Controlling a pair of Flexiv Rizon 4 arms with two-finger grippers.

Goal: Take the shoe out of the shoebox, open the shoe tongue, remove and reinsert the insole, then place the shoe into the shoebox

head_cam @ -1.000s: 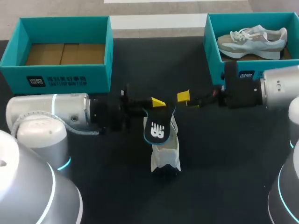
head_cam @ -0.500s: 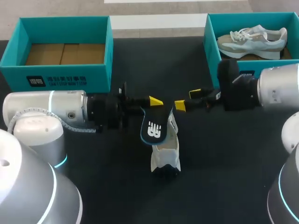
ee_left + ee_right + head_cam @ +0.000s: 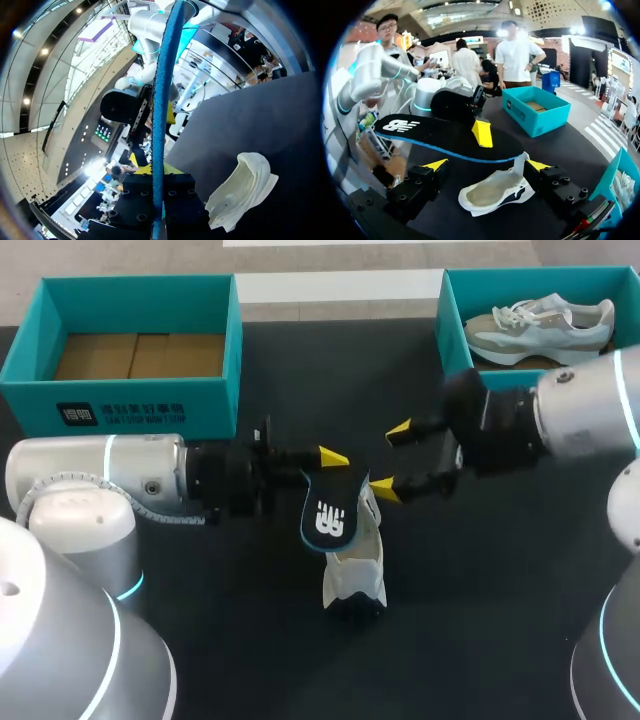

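Black insole (image 3: 328, 512) clamped in my left hand (image 3: 322, 468), above shoe (image 3: 355, 570), likely for reinsertion; right hand (image 3: 392, 459) spread wide, empty, shoe on the table.

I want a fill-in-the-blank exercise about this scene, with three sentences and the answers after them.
The left gripper is shut on the black ____.
The right gripper is ____, holding nothing.
The white shoe between the arms lies on the dark ____.
Missing words: insole, open, table.

shoe (image 3: 495, 192) below parted jaws, beneath insole (image 3: 430, 136)
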